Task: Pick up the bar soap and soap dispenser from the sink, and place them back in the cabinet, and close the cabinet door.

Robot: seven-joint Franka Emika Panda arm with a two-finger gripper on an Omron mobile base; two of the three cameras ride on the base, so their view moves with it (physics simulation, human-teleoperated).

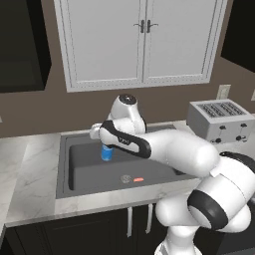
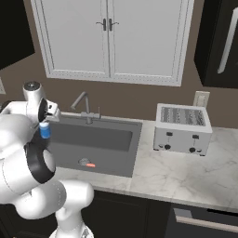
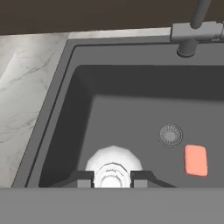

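Gripper (image 3: 113, 178) clenched on soap dispenser (image 1: 106, 153) at frame centre-left, above sink (image 1: 84, 169); bar soap (image 3: 195, 160) lower right beside drain.

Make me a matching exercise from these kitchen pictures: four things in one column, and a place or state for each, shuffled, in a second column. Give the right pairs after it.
Things
1. bar soap
2. soap dispenser
3. toaster
4. white double doors

Places or states
A. on the marble counter beside the sink
B. lying flat on the basin floor next to the drain
C. shut, on the wall above the sink
D. clamped in the gripper, above the basin

Pairs: 1-B, 2-D, 3-A, 4-C
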